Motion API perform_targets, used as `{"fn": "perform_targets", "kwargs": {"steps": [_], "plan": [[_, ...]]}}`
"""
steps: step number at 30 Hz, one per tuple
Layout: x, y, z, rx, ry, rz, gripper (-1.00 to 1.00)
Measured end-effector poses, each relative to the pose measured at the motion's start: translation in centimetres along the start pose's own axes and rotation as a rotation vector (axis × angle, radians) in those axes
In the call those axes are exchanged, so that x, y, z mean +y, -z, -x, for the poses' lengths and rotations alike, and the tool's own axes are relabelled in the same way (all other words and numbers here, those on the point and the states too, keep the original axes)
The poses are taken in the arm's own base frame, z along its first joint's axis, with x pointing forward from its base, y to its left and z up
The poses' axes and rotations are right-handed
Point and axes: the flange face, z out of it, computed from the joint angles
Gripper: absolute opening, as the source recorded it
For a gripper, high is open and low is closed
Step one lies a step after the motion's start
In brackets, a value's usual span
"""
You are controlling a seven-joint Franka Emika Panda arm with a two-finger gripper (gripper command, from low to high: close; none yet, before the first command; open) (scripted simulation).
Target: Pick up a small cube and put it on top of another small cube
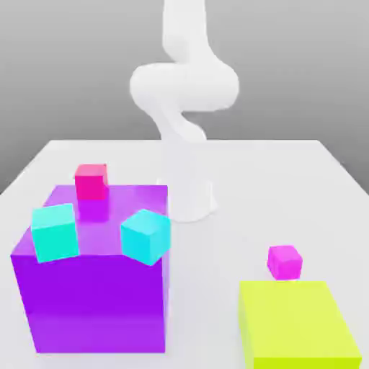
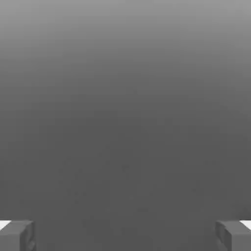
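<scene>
The gripper [image 2: 125, 235] is spread wide and holds nothing, facing blank grey, since no cube is chosen yet. Two cyan cubes [image 1: 55, 231] sit on the purple block [image 1: 94, 303], at the exterior view's left.

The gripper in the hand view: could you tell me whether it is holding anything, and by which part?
Nothing is held. The gripper is open, its two fingertips wide apart with only plain grey background between them.

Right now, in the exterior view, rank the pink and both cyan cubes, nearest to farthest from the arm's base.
1. Back pink cube.
2. Right cyan cube, purple block's edge.
3. Left cyan cube, front corner.
</scene>
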Motion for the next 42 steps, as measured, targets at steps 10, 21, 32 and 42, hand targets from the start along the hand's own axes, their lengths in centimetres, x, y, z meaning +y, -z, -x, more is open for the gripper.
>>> {"fn": "perform_targets", "kwargs": {"steps": [10,21,32,42], "plan": [[-1.2,-19.5,17.3,-0.367,0.685,0.015,0.00],[7.9,-27.8,39.7,-0.752,1.439,-0.069,0.00],[12.2,-32.6,45.2,-0.801,1.530,-0.086,-1.00],[10.7,-30.2,43.5,-0.802,1.531,-0.085,-1.00]]}}
